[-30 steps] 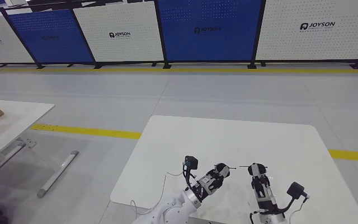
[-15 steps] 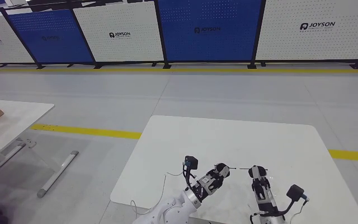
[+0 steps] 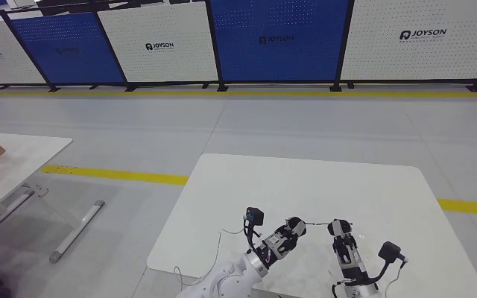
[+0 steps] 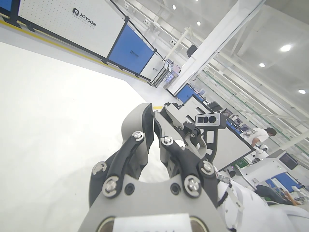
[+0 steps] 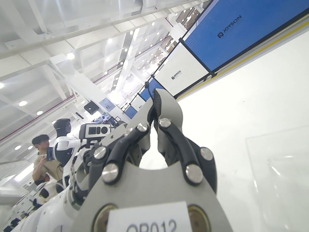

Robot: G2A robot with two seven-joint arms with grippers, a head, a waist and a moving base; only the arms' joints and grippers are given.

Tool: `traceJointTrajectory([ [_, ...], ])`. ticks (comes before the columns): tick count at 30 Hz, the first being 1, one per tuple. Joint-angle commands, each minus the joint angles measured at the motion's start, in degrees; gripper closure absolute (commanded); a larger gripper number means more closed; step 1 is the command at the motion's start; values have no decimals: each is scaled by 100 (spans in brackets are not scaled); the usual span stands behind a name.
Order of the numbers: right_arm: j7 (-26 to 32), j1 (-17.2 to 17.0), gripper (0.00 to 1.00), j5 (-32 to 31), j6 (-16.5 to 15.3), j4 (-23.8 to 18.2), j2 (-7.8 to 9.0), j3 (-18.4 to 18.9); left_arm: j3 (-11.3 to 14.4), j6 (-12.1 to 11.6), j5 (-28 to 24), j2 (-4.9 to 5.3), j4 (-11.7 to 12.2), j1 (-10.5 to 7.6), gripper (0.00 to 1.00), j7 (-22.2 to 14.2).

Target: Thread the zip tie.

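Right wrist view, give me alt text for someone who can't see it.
The right gripper is shut on a thin black zip tie, whose tip pokes out past the fingertips. Beyond it lies the white table, with blue and white partition panels behind.

Bright, even wash from ceiling lights (image 5: 70,55), glare flattening the white bench (image 3: 298,186), wrist views bowed at edges.
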Motion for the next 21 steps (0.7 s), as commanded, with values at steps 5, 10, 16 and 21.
traceJointTrajectory([
  [5, 34, 2, 100, 5, 25, 2, -3, 3, 0, 0, 0, 0, 0, 0, 100, 0],
  [10, 184, 13, 100, 22, 59, 9, -41, 48, 0, 0, 0, 0, 0, 0, 100, 0],
  [16, 250, -31, 100, -12, 0, -50, -69, 97, 0, 0, 0, 0, 0, 0, 100, 0],
  [21, 278, -44, 100, -43, 0, -51, -88, 138, 0, 0, 0, 0, 0, 0, 100, 0],
])
